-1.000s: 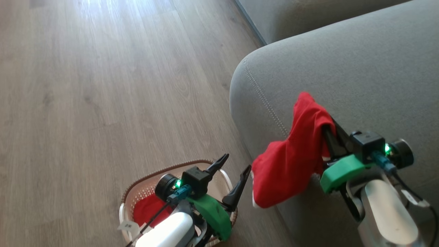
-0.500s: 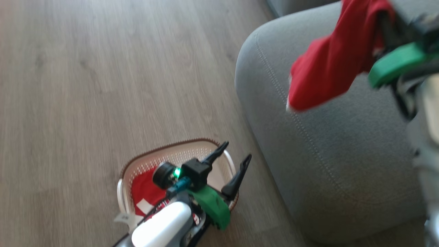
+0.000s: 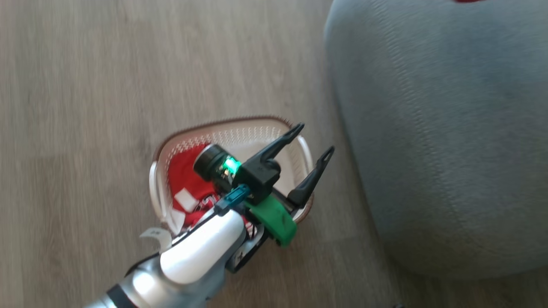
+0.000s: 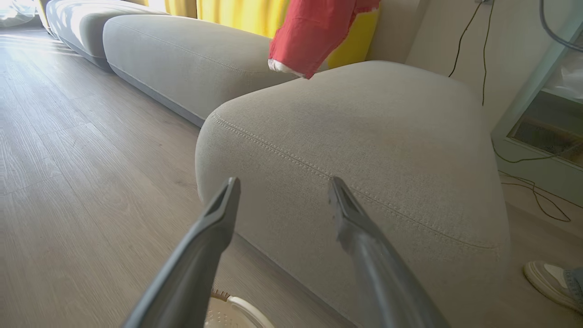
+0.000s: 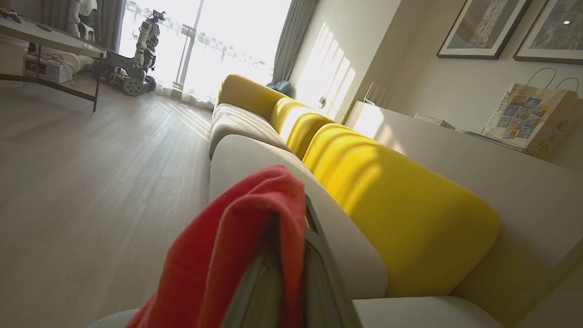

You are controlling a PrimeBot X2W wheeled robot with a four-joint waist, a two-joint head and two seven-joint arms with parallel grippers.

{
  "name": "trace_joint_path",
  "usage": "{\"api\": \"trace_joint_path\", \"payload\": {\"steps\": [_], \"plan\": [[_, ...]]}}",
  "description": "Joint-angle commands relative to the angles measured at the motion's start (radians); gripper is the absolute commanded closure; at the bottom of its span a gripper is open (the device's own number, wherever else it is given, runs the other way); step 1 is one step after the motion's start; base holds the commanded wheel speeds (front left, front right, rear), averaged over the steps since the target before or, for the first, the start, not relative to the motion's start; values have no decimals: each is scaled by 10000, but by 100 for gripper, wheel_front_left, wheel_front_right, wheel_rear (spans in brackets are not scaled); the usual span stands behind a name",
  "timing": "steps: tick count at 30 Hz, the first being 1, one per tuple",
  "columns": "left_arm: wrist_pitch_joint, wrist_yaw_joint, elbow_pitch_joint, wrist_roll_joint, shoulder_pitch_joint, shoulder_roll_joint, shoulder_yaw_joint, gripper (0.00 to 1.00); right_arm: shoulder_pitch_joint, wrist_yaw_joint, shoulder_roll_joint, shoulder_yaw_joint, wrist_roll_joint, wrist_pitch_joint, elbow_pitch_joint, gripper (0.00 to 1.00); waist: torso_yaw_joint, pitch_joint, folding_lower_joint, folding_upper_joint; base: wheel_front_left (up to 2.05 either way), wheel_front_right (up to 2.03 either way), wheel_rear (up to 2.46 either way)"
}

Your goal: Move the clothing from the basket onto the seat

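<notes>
The cream basket (image 3: 239,128) stands on the floor beside the grey seat (image 3: 449,128). Red clothing (image 3: 184,179) with white and striped trim lies inside it. My left gripper (image 3: 314,139) hovers open over the basket's right side, its fingers (image 4: 223,205) pointing at the seat (image 4: 364,136), and the basket rim (image 4: 237,310) shows just below them. My right gripper (image 5: 296,255) is shut on a red garment (image 5: 246,228) that drapes over its fingers. That garment (image 4: 319,32) hangs above the far edge of the seat.
Wood floor (image 3: 85,85) lies left of the basket. More grey cushions (image 4: 182,59) and yellow back cushions (image 5: 387,196) run along the sofa. A person's shoe (image 4: 551,282) and cables (image 4: 528,187) lie right of the seat. A table (image 5: 50,41) and another robot (image 5: 141,54) stand far off.
The head camera has tilted down, so basket and seat shifted up the picture. My right gripper carried the red garment upward, out past the top edge. My left gripper stays open over the basket.
</notes>
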Motion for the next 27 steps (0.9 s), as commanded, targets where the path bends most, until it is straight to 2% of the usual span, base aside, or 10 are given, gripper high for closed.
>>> {"api": "trace_joint_path", "payload": {"steps": [1, 7, 13, 21, 22, 24, 26, 27], "plan": [[15, 58, -371, 81, -351, 144, 236, 0, -267, -4, -132, -75, -110, -91, -212, 100, 489, 592, -2, 0, 0, 0, 0], [223, 125, -788, 367, -753, 190, 83, 0, -121, -4, 42, -1730, -1047, -541, 863, 100, 922, 1375, -2, 0, 0, 0, 0], [304, 184, -926, 550, -921, 291, -57, 0, 701, -4, 908, -3523, -2154, -801, 1958, 100, 1111, 1929, -2, 0, 0, 0, 0], [292, 191, -906, 546, -989, 364, -110, 0, 1078, -4, 1488, -4654, -3295, -897, 2692, 100, 1130, 2092, -2, 0, 0, 0, 0], [289, 197, -897, 539, -995, 373, -107, 0, 1070, -4, 1519, -4706, -3381, -904, 2743, 93, 1120, 2080, -2, 0, 0, 0, 0], [273, 225, -877, 521, -991, 400, -93, 0, 1038, -4, 1595, -4739, -3510, -916, 2837, 57, 1067, 2032, -2, 0, 0, 0, 0], [258, 264, -857, 494, -968, 436, -69, 0, 984, -4, 1683, -4653, -3532, -921, 2805, 0, 977, 1973, -2, 0, 0, 0, 0], [250, 288, -850, 481, -953, 460, -55, 0, 979, -4, 1710, -4615, -3495, -922, 2788, 0, 921, 1937, -2, 0, 0, 0, 0]]}}
